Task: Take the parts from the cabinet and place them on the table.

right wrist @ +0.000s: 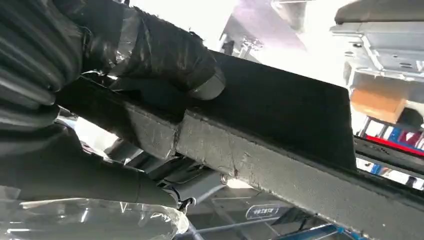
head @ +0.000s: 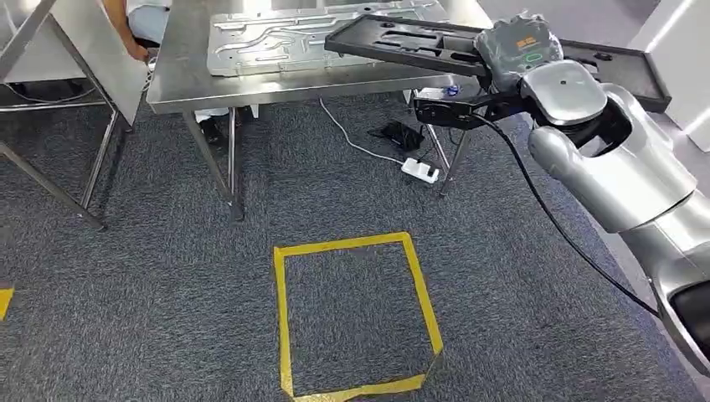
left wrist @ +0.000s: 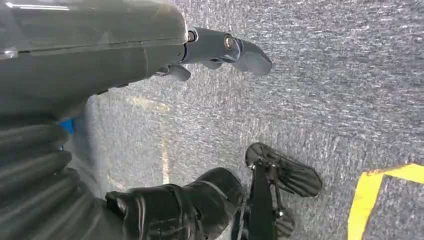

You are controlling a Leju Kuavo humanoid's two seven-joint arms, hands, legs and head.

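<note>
A long black moulded part (head: pixel 393 42) hangs level over the near right corner of the steel table (head: pixel 180 84). My right hand (head: pixel 521 48) grips it at its near long edge. The right wrist view looks up at the part's underside (right wrist: pixel 260 125), where my dark fingers (right wrist: pixel 165 50) wrap over its rim. A flat silver stamped panel (head: pixel 285 38) lies on the table beside the black part. My left hand (left wrist: pixel 165 55) hangs over the grey carpet with fingers apart and nothing in it.
A second steel table (head: pixel 79 50) stands at the left, and a person sits behind the gap (head: pixel 142 25). A white power strip (head: pixel 420 170) and cables lie under the table. A yellow tape square (head: pixel 356 314) marks the carpet.
</note>
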